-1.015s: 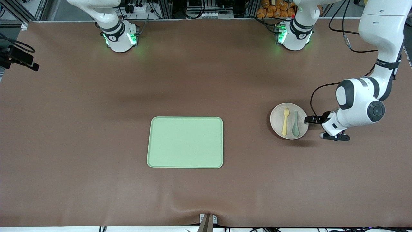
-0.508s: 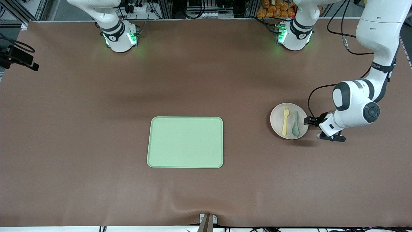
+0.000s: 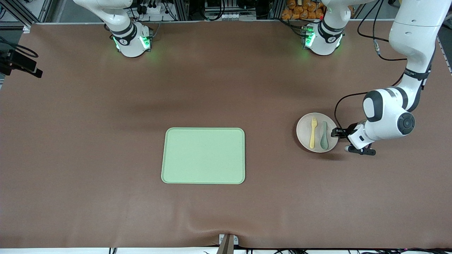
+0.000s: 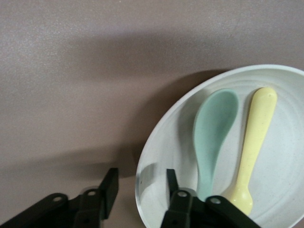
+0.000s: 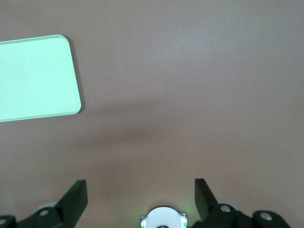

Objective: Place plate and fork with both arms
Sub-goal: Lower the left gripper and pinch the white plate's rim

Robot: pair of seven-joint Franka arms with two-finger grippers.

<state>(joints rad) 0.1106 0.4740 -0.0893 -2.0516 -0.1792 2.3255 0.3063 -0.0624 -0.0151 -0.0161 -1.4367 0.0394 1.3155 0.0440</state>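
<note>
Left wrist view: left gripper (image 4: 138, 186) fingers astride plate (image 4: 161, 156) rim, seemingly unclamped; right's wide.

**What the surfaces look like from my wrists**

The table (image 3: 247, 88) under me wears a brown, matt covering with a fine grain, cloth-like (it ripples at the edge nearest the front camera). My plate (image 4: 161, 156) looks like smooth pale plastic with faint concentric rings and a soft sheen. The fork (image 4: 256, 142) and spoon (image 4: 213, 128) are matt plastic, smooth. The green tray (image 3: 203, 155) reads as matt plastic too. My own arm shells (image 3: 411, 31) are glossy white; my fingers (image 4: 109, 187) are dull black.
</note>
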